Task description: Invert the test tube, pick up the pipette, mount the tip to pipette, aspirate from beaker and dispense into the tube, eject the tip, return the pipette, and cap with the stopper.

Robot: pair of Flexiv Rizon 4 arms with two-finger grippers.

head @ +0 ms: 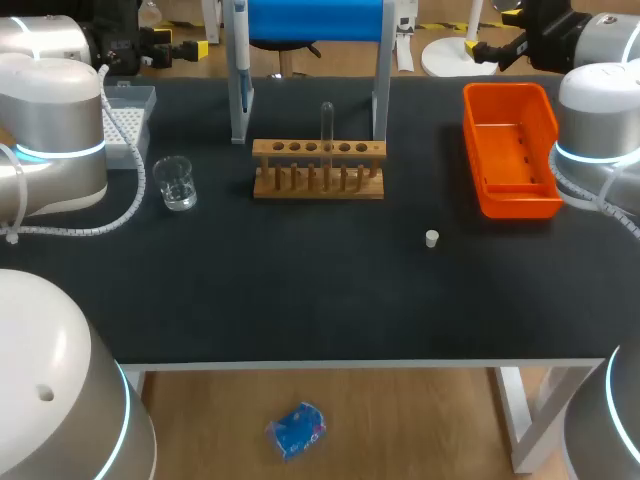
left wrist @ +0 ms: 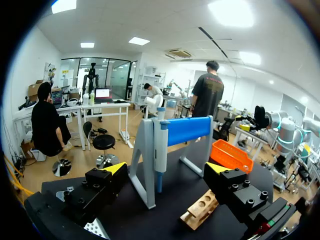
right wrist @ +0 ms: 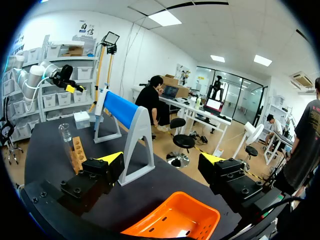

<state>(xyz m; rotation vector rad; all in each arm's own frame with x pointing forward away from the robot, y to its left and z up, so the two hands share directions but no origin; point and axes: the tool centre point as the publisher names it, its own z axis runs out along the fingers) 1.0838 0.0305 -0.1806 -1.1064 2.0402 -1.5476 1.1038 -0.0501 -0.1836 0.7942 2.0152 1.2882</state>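
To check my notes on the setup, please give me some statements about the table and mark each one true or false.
1. The test tube stands in the wooden rack. True.
2. The stopper is on the tube. False: it lies on the table, apart from the rack.
3. The left gripper holds the pipette. False: it is open and empty; the pipette hangs on its stand.
4. The beaker stands in the orange tray. False: it stands on the table, at the rack's left side.
5. The right gripper is open. True.
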